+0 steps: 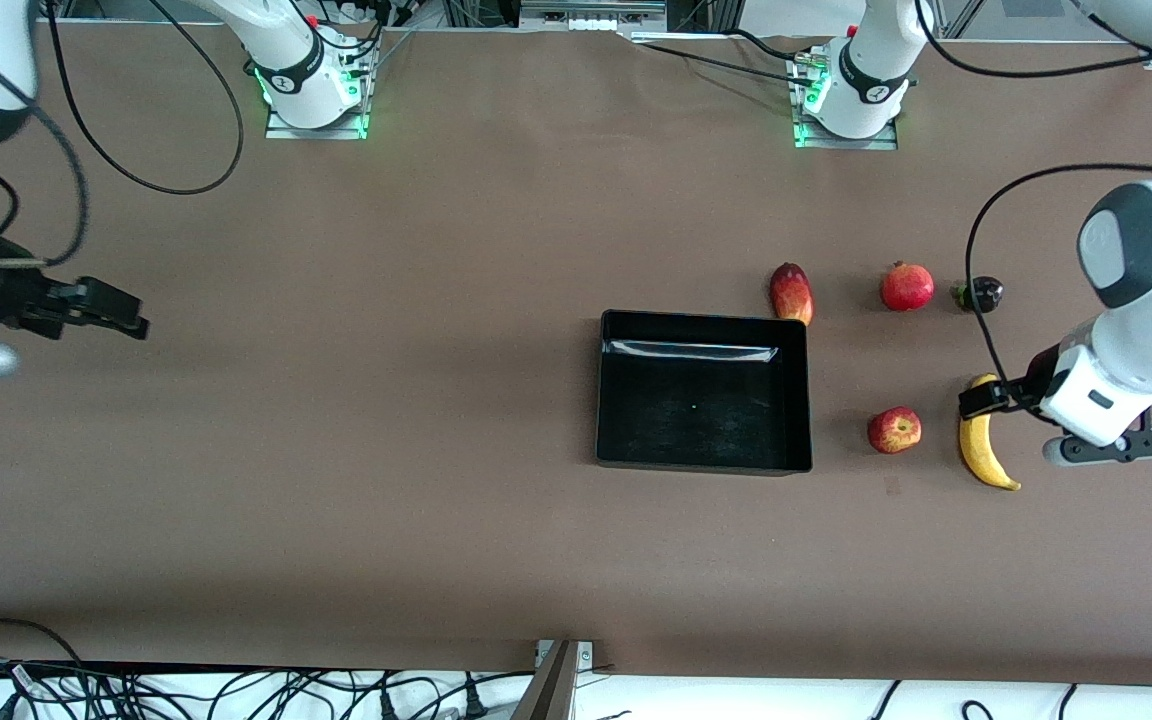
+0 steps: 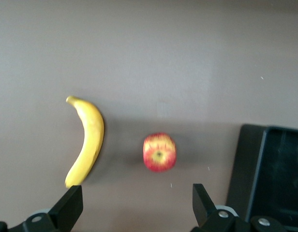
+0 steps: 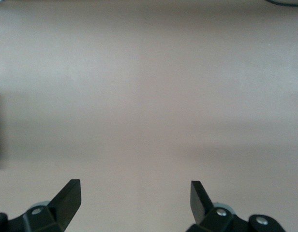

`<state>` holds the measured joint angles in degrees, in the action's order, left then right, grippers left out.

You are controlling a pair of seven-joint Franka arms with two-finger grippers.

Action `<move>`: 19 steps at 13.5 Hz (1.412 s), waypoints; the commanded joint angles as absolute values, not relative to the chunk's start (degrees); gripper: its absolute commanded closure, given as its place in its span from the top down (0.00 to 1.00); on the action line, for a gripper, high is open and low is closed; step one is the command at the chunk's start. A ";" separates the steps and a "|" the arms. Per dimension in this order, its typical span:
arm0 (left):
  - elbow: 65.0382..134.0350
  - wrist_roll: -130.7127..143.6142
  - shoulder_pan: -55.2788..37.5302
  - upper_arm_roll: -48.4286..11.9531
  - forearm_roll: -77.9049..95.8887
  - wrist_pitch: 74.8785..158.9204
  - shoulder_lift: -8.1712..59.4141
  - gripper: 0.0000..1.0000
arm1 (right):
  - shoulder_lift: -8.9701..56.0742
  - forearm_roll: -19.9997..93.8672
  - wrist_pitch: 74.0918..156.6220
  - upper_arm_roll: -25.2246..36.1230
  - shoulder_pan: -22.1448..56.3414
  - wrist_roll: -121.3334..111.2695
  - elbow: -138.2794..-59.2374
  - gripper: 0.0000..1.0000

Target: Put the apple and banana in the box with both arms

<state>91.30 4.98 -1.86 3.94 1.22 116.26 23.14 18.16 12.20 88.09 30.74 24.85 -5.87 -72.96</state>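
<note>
The black box (image 1: 603, 392) stands mid-table with nothing in it. Beside it, toward the left arm's end, lies the red-and-yellow apple (image 1: 894, 430), and past the apple the yellow banana (image 1: 982, 450). My left gripper (image 1: 982, 400) hangs open over the banana's end that is farther from the front camera. In the left wrist view the banana (image 2: 88, 140), the apple (image 2: 159, 152) and a corner of the box (image 2: 277, 174) show ahead of the open left gripper (image 2: 138, 205), which holds nothing. My right gripper (image 1: 108, 310) is open over bare table at the right arm's end; the right wrist view shows it empty (image 3: 135, 198).
Farther from the front camera than the apple, three fruits lie in a row: an elongated red-yellow fruit (image 1: 791, 293) by the box's corner, a round red fruit with a crown tip (image 1: 907, 286), and a small dark fruit (image 1: 978, 294). A black cable loops above the left arm.
</note>
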 commanded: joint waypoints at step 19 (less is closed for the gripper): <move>104.49 9.23 -2.55 1.85 2.46 144.13 36.56 1.00 | -3.25 -2.62 89.91 5.19 -0.79 -11.25 -96.16 1.00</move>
